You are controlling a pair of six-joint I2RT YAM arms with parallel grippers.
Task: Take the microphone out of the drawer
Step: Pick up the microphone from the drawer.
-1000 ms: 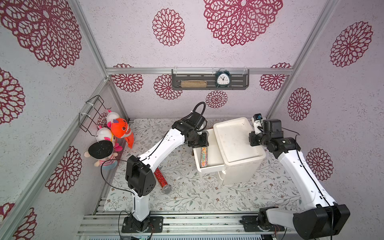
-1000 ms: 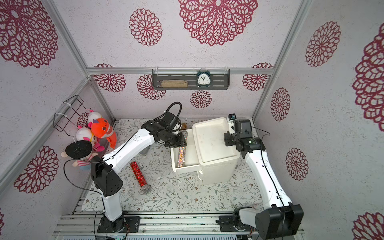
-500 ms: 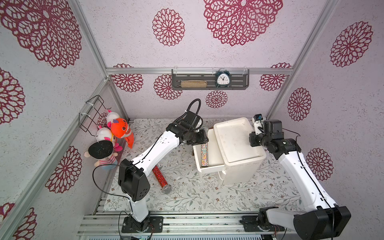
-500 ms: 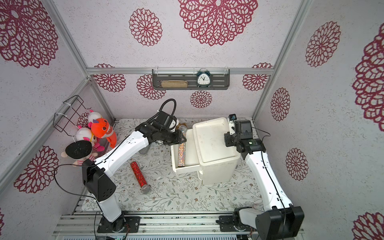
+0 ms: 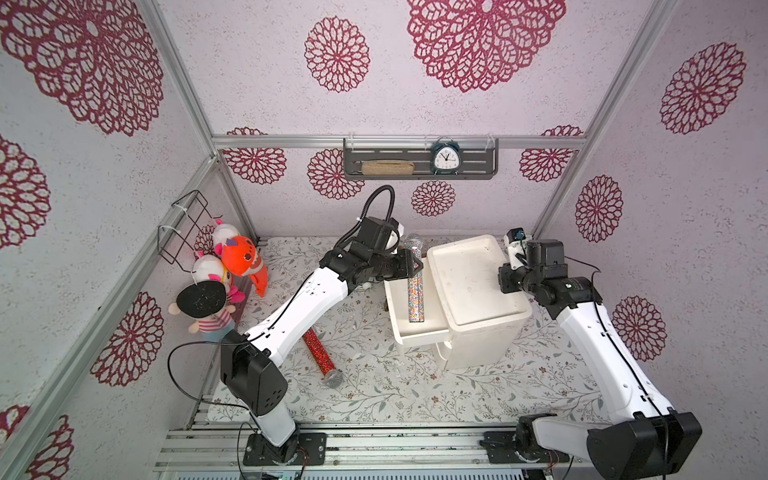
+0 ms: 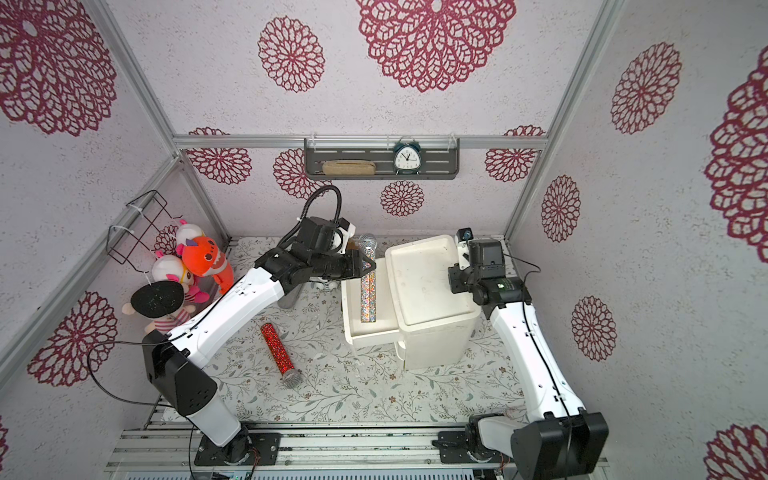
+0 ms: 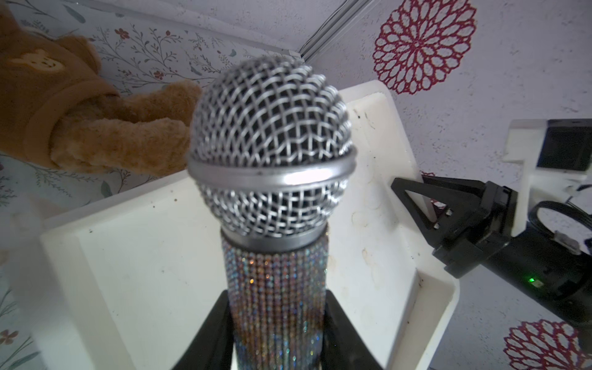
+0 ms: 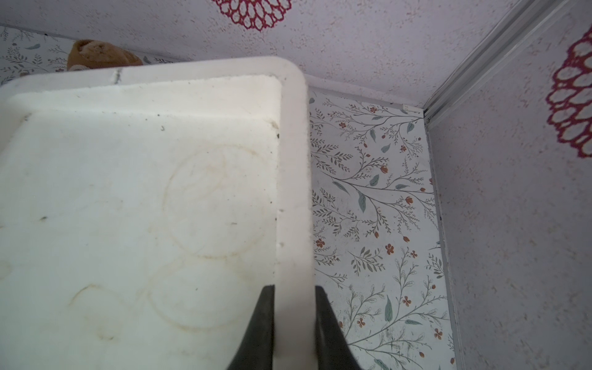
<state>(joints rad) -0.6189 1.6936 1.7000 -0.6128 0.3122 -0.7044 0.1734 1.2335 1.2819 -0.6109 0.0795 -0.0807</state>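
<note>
Microphone handle partly hidden by left jaws clamped on it; right jaws pinch cabinet rim.

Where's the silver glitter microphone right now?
In both top views the silver microphone is held by the left gripper, slanting over the open drawer beside the white cabinet, its mesh head toward the back wall.

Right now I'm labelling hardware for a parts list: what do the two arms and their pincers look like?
The left arm and right arm have white shell links and black joint housings. The left pincer and right pincer are black and tapered. A thick black cable loops above the left wrist; a green light glows behind the right pincer.
</note>
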